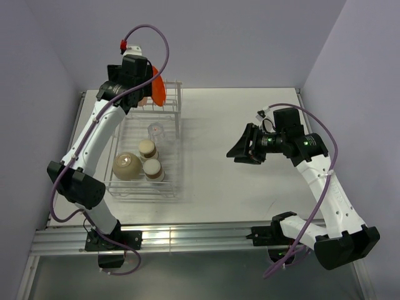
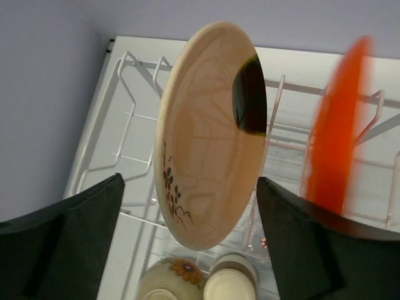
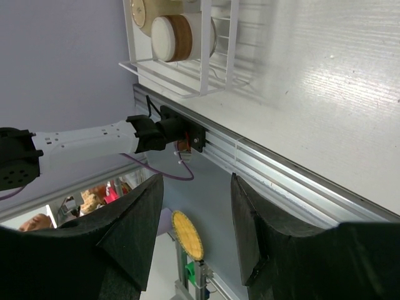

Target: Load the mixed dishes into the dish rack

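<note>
Tabletop (image 1: 250,187) dish rack (image 1: 179,119) holds bowl (image 1: 127,166), cups (image 1: 153,169), plates (image 2: 206,137); left gripper (image 2: 189,187), right gripper (image 3: 197,181) both apart.

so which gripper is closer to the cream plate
Left. The left gripper hangs open just above the cream plate; the right gripper is over the table, well right of the dish rack.

cream plate (image 2: 206,144): cream, brown floral sprig, between black left fingers (image 2: 69,244) | orange-red plate (image 2: 334,125): plain | dish rack (image 2: 125,100): white | bowl (image 2: 165,281): beige, orange flower
</note>
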Controlling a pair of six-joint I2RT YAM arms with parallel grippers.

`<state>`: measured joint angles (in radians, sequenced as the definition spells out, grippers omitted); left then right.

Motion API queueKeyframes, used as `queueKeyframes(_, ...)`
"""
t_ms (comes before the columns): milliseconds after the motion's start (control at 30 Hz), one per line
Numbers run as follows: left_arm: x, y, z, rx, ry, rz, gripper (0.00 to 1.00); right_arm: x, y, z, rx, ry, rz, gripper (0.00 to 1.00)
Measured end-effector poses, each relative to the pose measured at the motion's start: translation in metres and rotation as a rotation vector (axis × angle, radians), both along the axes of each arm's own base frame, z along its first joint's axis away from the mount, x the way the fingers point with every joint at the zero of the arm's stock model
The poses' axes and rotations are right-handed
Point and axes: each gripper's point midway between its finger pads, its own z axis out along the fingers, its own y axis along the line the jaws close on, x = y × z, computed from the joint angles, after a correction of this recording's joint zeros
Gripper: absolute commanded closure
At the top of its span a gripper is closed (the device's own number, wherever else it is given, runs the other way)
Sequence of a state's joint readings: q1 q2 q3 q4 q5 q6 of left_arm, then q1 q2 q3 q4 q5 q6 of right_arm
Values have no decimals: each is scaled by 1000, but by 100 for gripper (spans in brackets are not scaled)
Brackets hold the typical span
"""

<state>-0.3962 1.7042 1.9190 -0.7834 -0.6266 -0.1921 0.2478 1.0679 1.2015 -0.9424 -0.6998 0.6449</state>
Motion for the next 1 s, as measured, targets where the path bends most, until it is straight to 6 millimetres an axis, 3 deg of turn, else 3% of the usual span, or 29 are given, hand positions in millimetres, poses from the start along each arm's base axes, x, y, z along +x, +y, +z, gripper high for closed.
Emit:
queueKeyframes(267,-11,2,-2,-46,-8,29,1,-2,-1,2,-1,-13,4,45)
queueKeyframes(433,-28,4,23,-105,-70,38,1,-4,-1,0,-3,-14,6,45)
queueKeyframes(567,-56,8,50,-173,-129,46,1,-5,-2,-2,-4,-10,7,45)
queueKeyframes(667,-78,13,60,-209,-147,64,1,-6,-2,-2,-5,-11,7,44)
queueKeyframes(767,-99,14,52,-244,-132,76,1,-7,-3,-2,-12,-17,5,43)
queueKeyframes(1000,-161,0,2,-435,-40,-27,1,-17,-4,-23,-13,24,14,40)
